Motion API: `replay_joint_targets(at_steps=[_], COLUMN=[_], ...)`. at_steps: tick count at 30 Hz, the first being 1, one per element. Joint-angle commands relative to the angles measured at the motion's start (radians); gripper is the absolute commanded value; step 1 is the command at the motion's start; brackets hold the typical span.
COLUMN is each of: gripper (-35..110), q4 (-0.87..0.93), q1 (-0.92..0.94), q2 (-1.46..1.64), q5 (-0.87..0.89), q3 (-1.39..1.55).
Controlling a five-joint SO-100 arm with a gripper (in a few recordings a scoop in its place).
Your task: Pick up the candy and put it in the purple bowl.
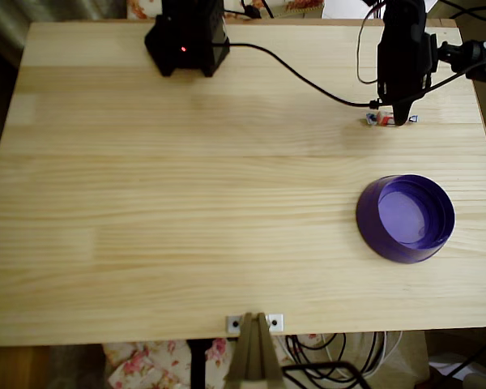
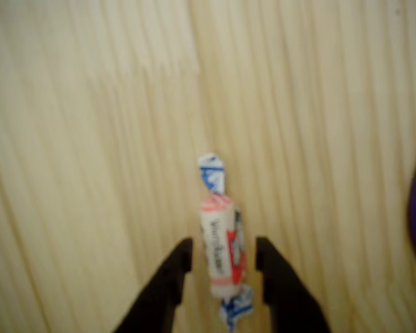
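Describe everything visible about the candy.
The candy is a small cylinder in a glossy white and red wrapper with dark print and bluish-white twisted ends. It lies flat on the wooden table, lengthwise between the hand's two black fingers, which stand open beside it with small gaps. In the overhead view it sits near the table's far right, beyond the bowl, partly under the arm.

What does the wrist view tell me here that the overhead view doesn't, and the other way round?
Wrist view alone: the candy lies lengthwise between the two dark fingers of the tool, with a gap on each side, and its printed white and red wrapper is readable as such. Overhead view alone: the whole purple bowl, apart from the candy and nearer the table's front edge, plus the arm's black base and cable. Both share: the candy on the wooden table, the tool at it, and some of the bowl.
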Motion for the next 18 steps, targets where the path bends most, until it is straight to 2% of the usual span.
replay_joint_targets(at_steps=[1, 18], gripper=[14, 9], q4=[-0.015, 0.017], q1=[0.006, -0.003], q2=[0.029, -0.012], q5=[-0.005, 0.017], q3=[-0.005, -0.043])
